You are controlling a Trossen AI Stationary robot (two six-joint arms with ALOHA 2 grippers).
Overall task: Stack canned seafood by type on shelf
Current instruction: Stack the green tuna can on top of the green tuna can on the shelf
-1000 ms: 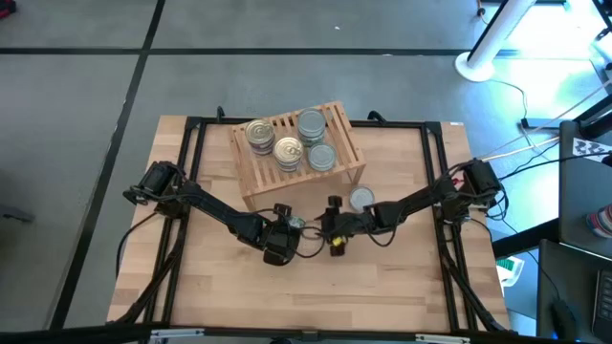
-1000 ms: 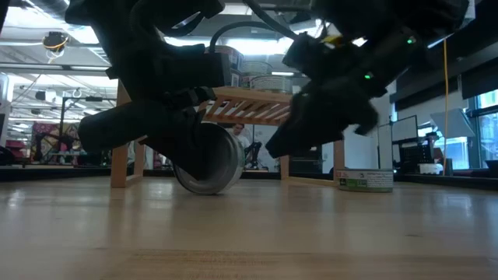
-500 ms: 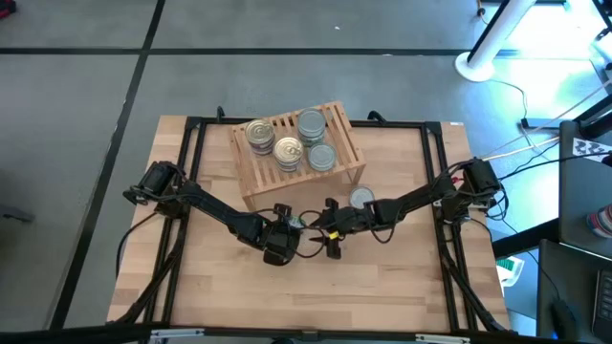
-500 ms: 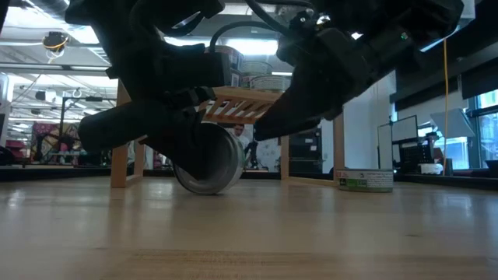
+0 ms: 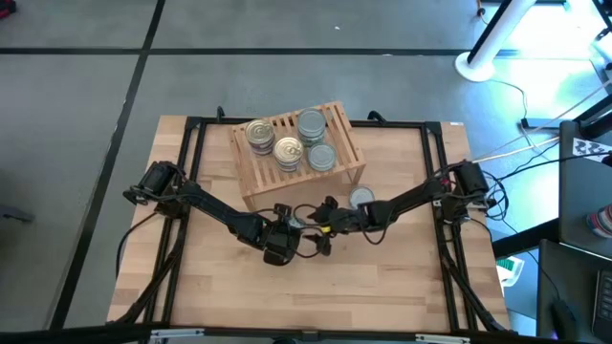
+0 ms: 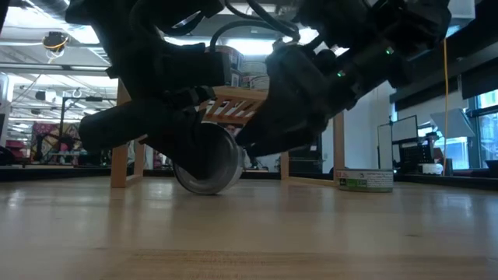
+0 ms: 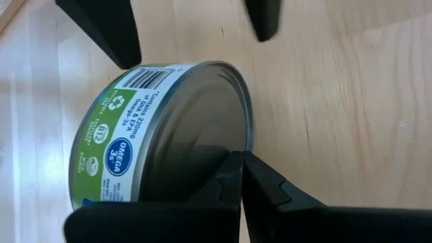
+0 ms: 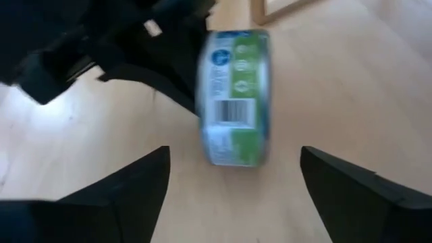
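Left hand (image 7: 240, 162) pinched together, tips against the flat grey face of a tin (image 7: 169, 135) standing on its rim, about midway between the desk's (image 5: 382, 287) left and right edges and just in front of the shelf (image 5: 337, 117). Right hand (image 5: 320, 232) spread wide, facing that tin's labelled wall, not yet around it. Judged: taking the tin over before shelving. Bring the right fingers in square, one toward each flat face, never onto the curved wall. Close only once centred, since a tin on its rim probably rolls at a nudge. Use the left tips as a prop until gripped, then draw them clear. Match by top: gold stacks (image 5: 258, 134) on the shelf's left side, grey stacks (image 5: 311, 122) on its right. Mind the spare tin (image 5: 360, 198) lying flat by the shelf's front right corner.
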